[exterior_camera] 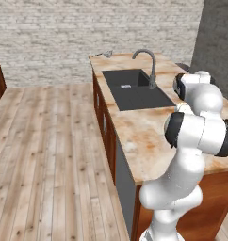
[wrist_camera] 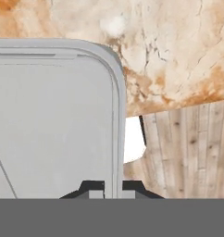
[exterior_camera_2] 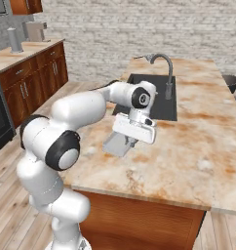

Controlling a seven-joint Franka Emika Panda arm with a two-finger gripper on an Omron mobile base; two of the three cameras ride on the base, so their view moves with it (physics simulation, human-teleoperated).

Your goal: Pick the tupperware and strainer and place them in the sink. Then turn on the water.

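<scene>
Gripper [wrist_camera: 112, 190] is clamped on the rim of the tupperware [exterior_camera_2: 118, 143], which appears lifted just clear of the counter [exterior_camera_2: 188, 146] short of the sink [exterior_camera_2: 159, 105], presumably for transfer there.

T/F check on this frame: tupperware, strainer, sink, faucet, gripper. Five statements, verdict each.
1. The gripper is shut on the tupperware's rim. True.
2. The tupperware already lies in the sink. False: it hangs tilted over the counter, held short of the basin.
3. The strainer sits on the counter's far corner, beyond the sink. True.
4. Water is running from the faucet. False: no stream shows.
5. The strainer is in the gripper. False: it lies untouched.
</scene>
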